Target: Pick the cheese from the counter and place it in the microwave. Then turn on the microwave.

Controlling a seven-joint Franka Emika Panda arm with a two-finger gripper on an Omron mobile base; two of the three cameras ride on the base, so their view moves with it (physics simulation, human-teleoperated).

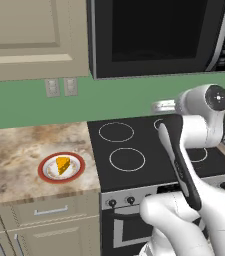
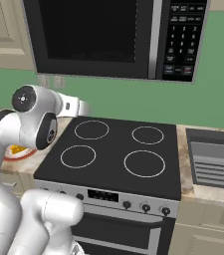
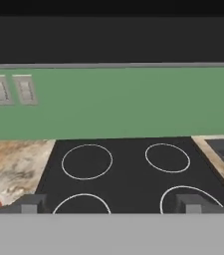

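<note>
A simulated kitchen is shown, and every place here is given relative to the black stovetop (image 1: 154,150) with its white ring marks.

To the left of the stovetop, the marbled counter (image 1: 14,160) carries a round white plate (image 1: 76,167) with a red rim. On that plate lies the cheese (image 1: 63,164) — a small orange-yellow wedge, its point toward the near edge of the plate. It is judged to be light and fairly firm, yet soft enough to dent under a hard squeeze, and possibly slick on its cut faces. The best hold is thought to be across the two flat sloping sides near the thick end, taken from above with a gentle close.

Above the stovetop the microwave (image 1: 159,35) is mounted, its door closed, with its button panel (image 2: 183,40) at the right.

Over the stovetop the gripper (image 3: 111,204) is held level, facing the green back wall. Its two dark fingertips (image 3: 31,204) are seen spread wide apart — the jaws are open and nothing is held between them. It is well apart from the cheese.

To the right of the stovetop a sink (image 2: 213,159) is set into the counter.
</note>
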